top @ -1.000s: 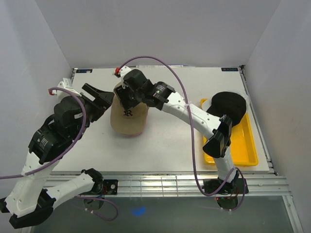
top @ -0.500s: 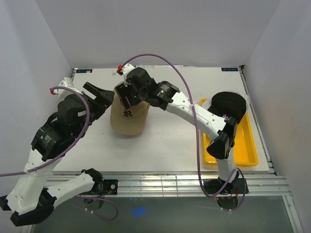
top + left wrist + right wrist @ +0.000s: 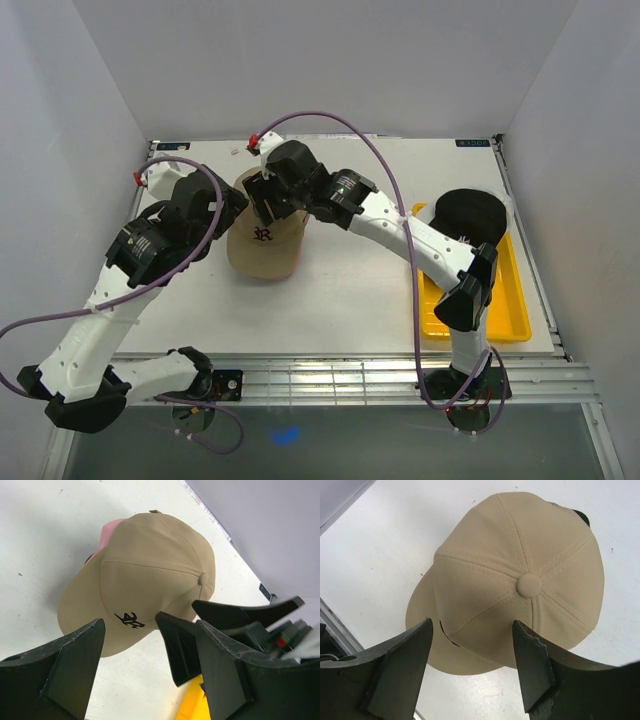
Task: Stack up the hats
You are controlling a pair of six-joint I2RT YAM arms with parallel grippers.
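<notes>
Two caps show in the top external view. A tan cap (image 3: 263, 243) lies on the white table (image 3: 350, 290) left of centre, crown up, its brim toward the near edge and a dark logo on its front. A black cap (image 3: 472, 218) sits well to the right, on the far end of a yellow tray (image 3: 505, 312). The right gripper (image 3: 268, 200) hangs over the back of the tan cap's crown, and the left gripper (image 3: 226, 205) is just beside that cap on its left. How far either is spread cannot be judged from here.

From the left wrist, the left gripper (image 3: 150, 625) is spread wide with nothing between its fingers (image 3: 65, 675). The tan cap (image 3: 145, 575) lies beyond them on the table (image 3: 45, 525). A pink cap (image 3: 111, 531) shows at its far left edge, tucked under the tan one, which covers nearly all of it. The right gripper's dark fingers (image 3: 177, 647) stand near the tan cap's lower right side. Whether they touch the fabric is not clear. A corner of the yellow tray (image 3: 192, 705) peeks in at the bottom.

From the right wrist, the right gripper (image 3: 472, 624) is also spread wide and holds nothing. The tan cap (image 3: 515, 580) fills the middle of the view. Its top button is seen just beyond the tip of the right-hand finger, and its brim points toward the lower left. The table (image 3: 395, 540) lies around it.
</notes>
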